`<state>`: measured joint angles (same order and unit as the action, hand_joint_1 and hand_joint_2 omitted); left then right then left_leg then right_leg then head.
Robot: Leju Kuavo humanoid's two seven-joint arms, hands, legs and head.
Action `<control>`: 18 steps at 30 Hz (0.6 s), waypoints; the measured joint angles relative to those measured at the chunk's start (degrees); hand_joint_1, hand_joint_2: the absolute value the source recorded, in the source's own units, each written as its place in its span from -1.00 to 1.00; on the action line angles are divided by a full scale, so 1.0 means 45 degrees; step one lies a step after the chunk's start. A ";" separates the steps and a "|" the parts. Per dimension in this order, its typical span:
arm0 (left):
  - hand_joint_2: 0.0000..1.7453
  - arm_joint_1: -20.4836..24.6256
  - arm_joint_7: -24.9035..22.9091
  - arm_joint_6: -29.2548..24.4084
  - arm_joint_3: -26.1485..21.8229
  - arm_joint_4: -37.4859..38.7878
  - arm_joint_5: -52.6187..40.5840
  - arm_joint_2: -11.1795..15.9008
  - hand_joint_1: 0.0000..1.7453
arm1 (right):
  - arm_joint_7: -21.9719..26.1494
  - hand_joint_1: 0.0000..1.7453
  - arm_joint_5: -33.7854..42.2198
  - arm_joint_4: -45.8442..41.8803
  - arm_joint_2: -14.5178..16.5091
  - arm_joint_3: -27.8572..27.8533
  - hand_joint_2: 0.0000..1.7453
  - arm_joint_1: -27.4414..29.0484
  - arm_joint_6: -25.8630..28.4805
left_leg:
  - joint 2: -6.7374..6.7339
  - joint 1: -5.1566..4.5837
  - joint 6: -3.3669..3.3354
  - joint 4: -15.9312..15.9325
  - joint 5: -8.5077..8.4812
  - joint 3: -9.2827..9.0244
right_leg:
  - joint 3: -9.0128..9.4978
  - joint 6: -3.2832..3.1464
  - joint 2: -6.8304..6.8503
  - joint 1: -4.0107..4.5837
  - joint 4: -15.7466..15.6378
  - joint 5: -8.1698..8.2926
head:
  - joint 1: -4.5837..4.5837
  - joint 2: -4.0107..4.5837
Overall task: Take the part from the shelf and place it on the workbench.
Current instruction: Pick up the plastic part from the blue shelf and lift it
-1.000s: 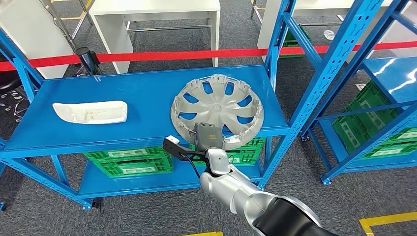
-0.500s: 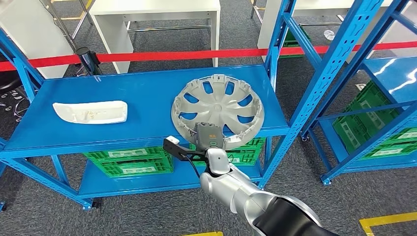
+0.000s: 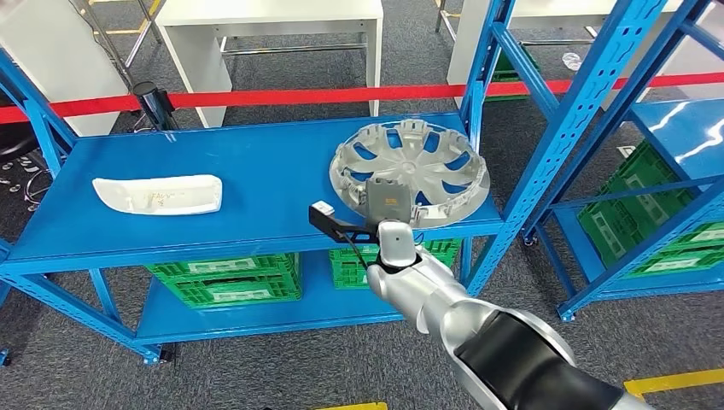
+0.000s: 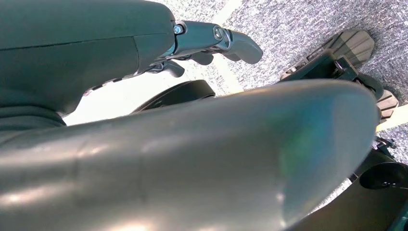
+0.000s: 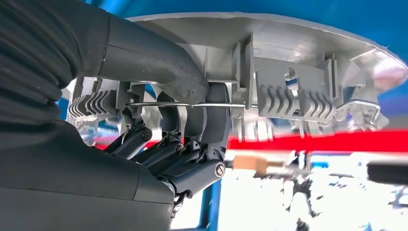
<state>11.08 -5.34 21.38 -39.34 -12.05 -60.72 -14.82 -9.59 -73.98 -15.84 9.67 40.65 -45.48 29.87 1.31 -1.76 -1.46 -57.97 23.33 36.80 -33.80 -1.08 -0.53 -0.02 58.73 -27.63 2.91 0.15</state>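
Observation:
A silver hubcap (image 3: 410, 162) is at the right end of the blue shelf (image 3: 256, 171), tilted, its near rim over the shelf's front edge. My right hand (image 3: 388, 205) grips that near rim. The right wrist view shows the thumb (image 5: 159, 57) pressed on the hubcap (image 5: 298, 57) from one side and the darker fingers (image 5: 192, 125) curled under its ribbed inner edge. My left hand (image 4: 211, 41) hangs beside my body over the carpet, fingers loosely spread and holding nothing.
A white plastic part (image 3: 158, 194) lies at the shelf's left end. Green crates (image 3: 226, 280) fill the lower level. A blue upright (image 3: 546, 145) and a second shelf unit (image 3: 683, 120) stand close on the right. Behind run red tape (image 3: 299, 96) and a white table (image 3: 273, 17).
My right hand has carried the hubcap to the right and farther back along the shelf, and the hubcap now lies flatter to my view. The white part has not moved.

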 joint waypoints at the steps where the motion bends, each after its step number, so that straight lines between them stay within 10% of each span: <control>1: -1.00 0.0001 0.0002 0.0000 0.0000 0.0001 -0.0001 -0.0001 -1.00 | -0.0045 1.00 -0.0047 0.0013 -0.0098 0.0000 1.00 -0.0108 -0.0031 | -0.0004 -0.0001 0.0000 -0.0002 0.0000 0.0000 | -0.0001 0.0003 -0.0005 -0.0001 0.0000 0.0002 | 0.0000 0.0001; 18: -1.00 0.0012 0.0066 0.0000 0.0000 0.0012 -0.0075 -0.0097 -1.00 | -0.0567 1.00 -0.1172 0.0243 -0.0799 0.0351 1.00 -0.1465 -0.1399 | -0.0010 -0.0003 0.0001 -0.0006 0.0002 0.0003 | -0.0011 0.0009 -0.0015 -0.0003 0.0001 0.0004 | 0.0000 0.0001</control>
<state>11.14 -5.04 21.38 -39.34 -12.00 -61.06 -15.26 -12.15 -79.25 -14.74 6.08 42.23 -52.07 23.58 1.27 -1.78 -1.46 -58.00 23.34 36.81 -33.85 -1.04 -0.59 -0.03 58.74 -27.61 2.91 0.15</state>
